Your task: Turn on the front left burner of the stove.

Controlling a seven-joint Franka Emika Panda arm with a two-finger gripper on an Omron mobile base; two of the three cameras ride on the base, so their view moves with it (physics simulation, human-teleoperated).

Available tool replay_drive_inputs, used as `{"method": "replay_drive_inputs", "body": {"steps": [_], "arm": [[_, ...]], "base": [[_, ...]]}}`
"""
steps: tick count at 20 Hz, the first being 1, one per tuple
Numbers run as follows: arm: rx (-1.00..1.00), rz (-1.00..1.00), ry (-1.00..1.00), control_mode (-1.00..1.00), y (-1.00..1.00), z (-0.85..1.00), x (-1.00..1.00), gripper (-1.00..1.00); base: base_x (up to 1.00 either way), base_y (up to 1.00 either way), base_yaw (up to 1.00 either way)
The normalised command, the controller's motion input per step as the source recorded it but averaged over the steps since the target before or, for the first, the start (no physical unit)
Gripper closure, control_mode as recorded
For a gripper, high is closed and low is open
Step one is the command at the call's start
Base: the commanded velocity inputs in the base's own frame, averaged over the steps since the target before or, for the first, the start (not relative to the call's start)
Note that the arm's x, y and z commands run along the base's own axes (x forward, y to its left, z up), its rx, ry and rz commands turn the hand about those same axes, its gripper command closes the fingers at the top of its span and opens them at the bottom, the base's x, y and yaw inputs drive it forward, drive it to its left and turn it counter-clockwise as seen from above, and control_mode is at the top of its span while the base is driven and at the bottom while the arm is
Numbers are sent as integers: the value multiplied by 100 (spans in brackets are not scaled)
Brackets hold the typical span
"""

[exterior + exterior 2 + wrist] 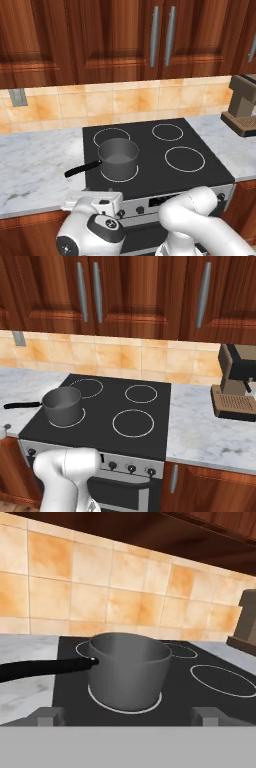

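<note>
The black glass stove [200, 172] sits between two stretches of pale veined marble counter [35, 165], and its front left burner [80, 417], a thin white ring drawn in the glass, lies under a matte grey round saucepan [118, 155] that covers most of it, so that an arc of the ring peeks out at the pan's base. No red glow is plain on that arc in any view, so I judge the burner not yet lit and the turning of a knob yet to be done. The row of small black knobs [131, 468] runs along the silver front panel below the glass, partly hidden by the white arm; which knob serves this burner cannot be told. The gripper [128, 717] is held low at the stove's front edge, looking across the cooktop at the saucepan, its two grey finger tips [50, 715] set well apart, so it is wide and holds nothing. The saucepan's long black handle [45, 668] sticks out over the left counter. Behind are glossy orange-tan tiles [125, 102], and dark red-brown wooden cabinets [115, 35] with brushed metal bar handles, and a brown boxy coffee machine [235, 383] on the right counter.
</note>
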Motion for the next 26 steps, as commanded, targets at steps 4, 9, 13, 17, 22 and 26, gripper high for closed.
{"method": "replay_drive_inputs", "body": {"steps": [4,9,13,17,22,26], "arm": [[0,0,-8,-100,-4,-56,0,-100],[0,0,-14,-100,6,-74,0,-100],[-1,0,-1,-100,2,-39,0,-100],[-1,0,3,-100,0,-40,0,-100],[0,1,0,-100,0,-56,1,-100],[0,1,0,-100,8,-59,0,-100]], "base": [[0,0,0],[0,0,0],[0,0,0],[0,0,0],[0,0,0],[0,0,0]]}}
